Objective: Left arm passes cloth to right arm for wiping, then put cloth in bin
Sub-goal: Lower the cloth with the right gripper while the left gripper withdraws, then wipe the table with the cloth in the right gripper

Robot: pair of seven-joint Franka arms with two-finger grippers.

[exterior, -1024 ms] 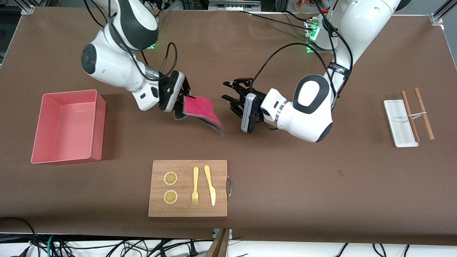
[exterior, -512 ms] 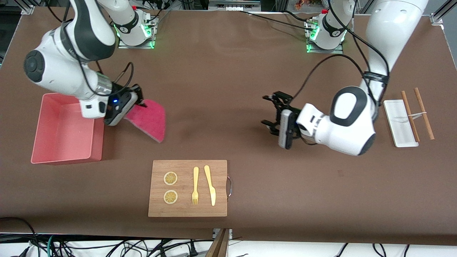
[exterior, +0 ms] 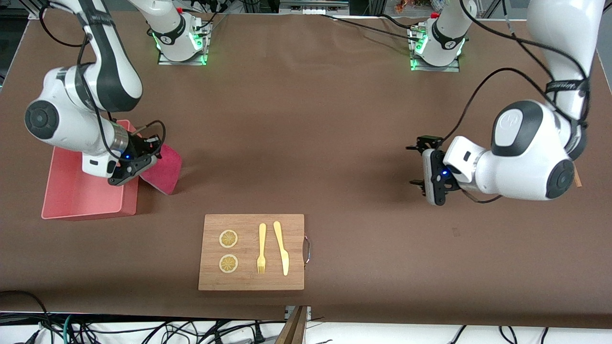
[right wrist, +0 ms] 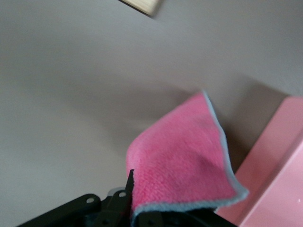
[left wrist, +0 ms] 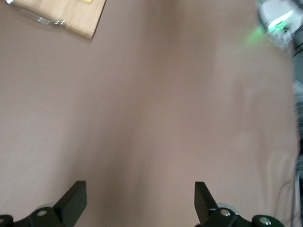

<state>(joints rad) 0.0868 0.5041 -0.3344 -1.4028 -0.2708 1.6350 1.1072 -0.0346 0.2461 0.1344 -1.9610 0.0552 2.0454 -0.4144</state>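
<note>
My right gripper (exterior: 150, 153) is shut on one edge of the magenta cloth (exterior: 164, 173). The cloth hangs tilted over the table, right beside the pale pink bin (exterior: 86, 214), at the bin's wall toward the left arm's end. In the right wrist view the cloth (right wrist: 184, 165) shows its grey hem and hides one finger of the right gripper (right wrist: 142, 198); the bin (right wrist: 279, 179) fills the corner. My left gripper (exterior: 415, 165) hangs open and empty over bare table toward the left arm's end. In the left wrist view, the left gripper (left wrist: 138, 196) has its fingers wide apart.
A wooden cutting board (exterior: 251, 252) lies near the table's front edge, bearing two lemon slices (exterior: 228, 239), a yellow fork (exterior: 261, 248) and a yellow knife (exterior: 282, 248). Its corner (left wrist: 71, 14) shows in the left wrist view.
The left gripper opened wide and drew back toward its own end. The right arm carried the cloth from the table's middle over to the bin's edge.
</note>
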